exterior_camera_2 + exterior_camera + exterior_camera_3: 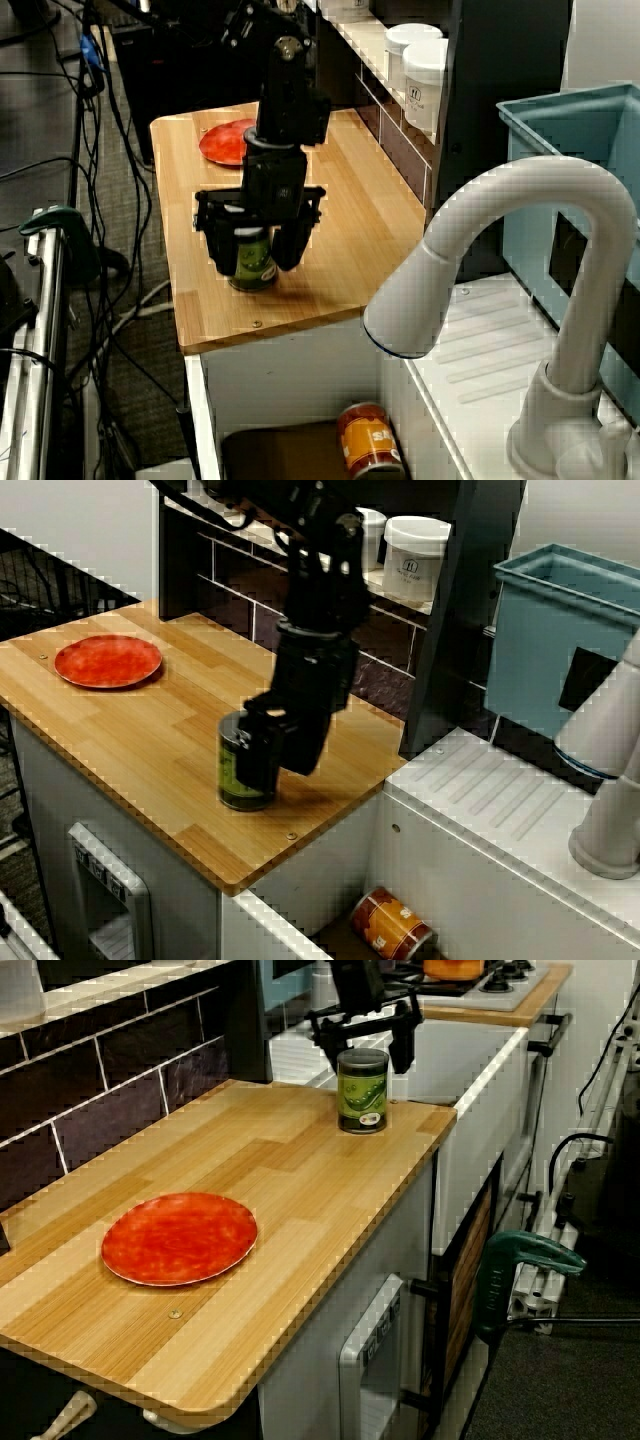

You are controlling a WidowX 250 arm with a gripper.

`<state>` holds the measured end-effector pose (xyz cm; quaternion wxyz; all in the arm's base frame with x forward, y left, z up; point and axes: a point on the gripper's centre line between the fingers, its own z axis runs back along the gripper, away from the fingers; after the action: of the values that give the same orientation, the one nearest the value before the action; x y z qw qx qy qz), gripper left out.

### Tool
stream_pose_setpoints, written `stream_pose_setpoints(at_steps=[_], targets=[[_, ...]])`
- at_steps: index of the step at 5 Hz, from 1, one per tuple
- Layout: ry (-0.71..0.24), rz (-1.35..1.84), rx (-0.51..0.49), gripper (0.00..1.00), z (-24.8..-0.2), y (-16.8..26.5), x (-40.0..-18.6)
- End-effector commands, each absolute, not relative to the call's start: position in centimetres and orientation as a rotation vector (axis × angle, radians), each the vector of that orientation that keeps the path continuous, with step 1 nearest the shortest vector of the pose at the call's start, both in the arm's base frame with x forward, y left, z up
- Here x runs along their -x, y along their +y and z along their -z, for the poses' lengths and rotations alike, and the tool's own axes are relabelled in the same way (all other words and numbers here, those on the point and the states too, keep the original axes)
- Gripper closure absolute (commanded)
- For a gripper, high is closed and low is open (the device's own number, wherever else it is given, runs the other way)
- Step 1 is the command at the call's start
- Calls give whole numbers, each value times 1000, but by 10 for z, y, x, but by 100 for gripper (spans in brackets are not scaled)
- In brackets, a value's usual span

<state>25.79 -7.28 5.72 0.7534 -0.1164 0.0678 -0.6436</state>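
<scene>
I have the gripper (363, 1052) with its jaws spread wide, one finger on each side of the can's (362, 1095) top, with a gap showing on both sides. The can stands upright near one end of the counter (300, 1175). It has a silver rim and a dark green label with a pale oval. The red plate (180, 1237) lies well apart.
</scene>
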Motion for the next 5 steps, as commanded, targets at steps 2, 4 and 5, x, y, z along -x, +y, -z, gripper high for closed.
stream_pose_setpoints(at_steps=[2, 4, 5], targets=[[93, 1384, 218, 0, -74, 2, -257], [86, 1371, 123, 0, -78, 55, -253], [79, 1351, 116, 0, -74, 77, -255]])
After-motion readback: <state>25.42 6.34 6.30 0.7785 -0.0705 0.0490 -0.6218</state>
